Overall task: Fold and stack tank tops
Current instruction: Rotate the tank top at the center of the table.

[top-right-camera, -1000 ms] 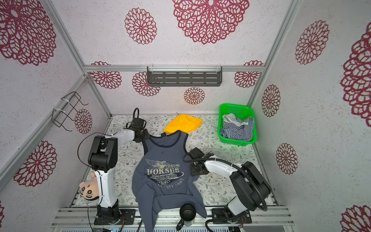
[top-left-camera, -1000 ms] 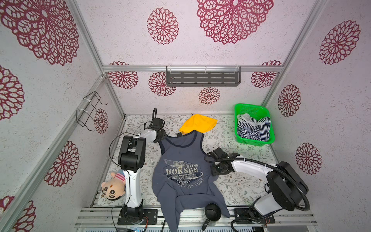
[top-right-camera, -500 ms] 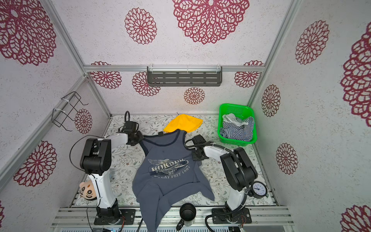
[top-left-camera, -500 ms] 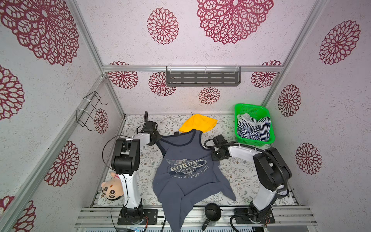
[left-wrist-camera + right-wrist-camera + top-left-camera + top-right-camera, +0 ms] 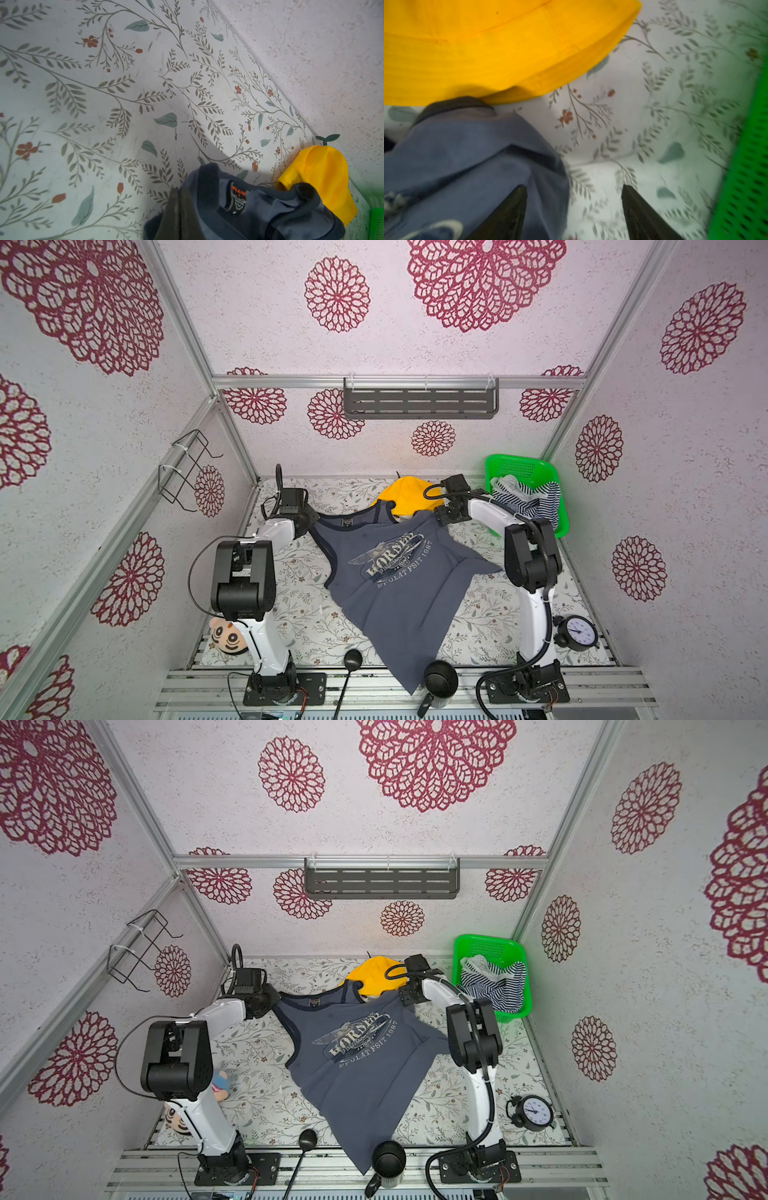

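Two arms outstretched; left jaws seemingly tight on grey-blue top point(image 5: 395, 572), right jaws apart.

Printed top point(image 5: 395, 585) lies before hat point(image 5: 409, 495); striped top point(image 5: 536, 499) in basket point(image 5: 517, 462).

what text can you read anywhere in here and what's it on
"EPULAT FSIT 1987": chest print of the slate grey-blue tank top.
"HORDE": the large word of that print; its end is unclear.
"EPULAT-FSIT": orange letters on the black neck label.
black alarm clock: dial numerals too small to read.
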You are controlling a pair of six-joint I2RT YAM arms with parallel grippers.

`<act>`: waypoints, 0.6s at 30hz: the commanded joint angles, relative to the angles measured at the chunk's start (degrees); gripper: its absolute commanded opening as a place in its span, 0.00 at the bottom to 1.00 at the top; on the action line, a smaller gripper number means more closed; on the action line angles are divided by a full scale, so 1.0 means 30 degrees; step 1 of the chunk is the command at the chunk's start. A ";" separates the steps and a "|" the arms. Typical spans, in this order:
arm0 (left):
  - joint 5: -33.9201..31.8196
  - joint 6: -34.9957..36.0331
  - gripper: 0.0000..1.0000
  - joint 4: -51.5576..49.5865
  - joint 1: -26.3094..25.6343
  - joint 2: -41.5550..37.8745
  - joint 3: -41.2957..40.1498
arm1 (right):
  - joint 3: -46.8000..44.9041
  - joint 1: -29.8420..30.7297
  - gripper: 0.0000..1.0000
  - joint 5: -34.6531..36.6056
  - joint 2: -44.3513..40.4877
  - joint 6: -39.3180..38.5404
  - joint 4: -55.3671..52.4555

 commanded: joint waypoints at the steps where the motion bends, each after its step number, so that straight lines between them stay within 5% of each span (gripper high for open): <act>1: -0.0240 -0.0941 0.00 0.0982 0.0202 0.0288 -0.0067 | -0.3828 0.0968 0.75 -0.0919 -0.5388 0.1858 -0.1629; 8: 0.0005 -0.2464 0.00 0.3082 0.1228 -0.1545 -0.3403 | -1.1540 0.1703 0.42 -0.2378 -0.8568 0.5000 0.0253; 18: -0.1953 -0.2321 0.00 0.1720 0.4074 -0.9921 -0.9576 | -1.2267 0.0466 0.37 -0.1416 -0.6144 0.4809 0.1327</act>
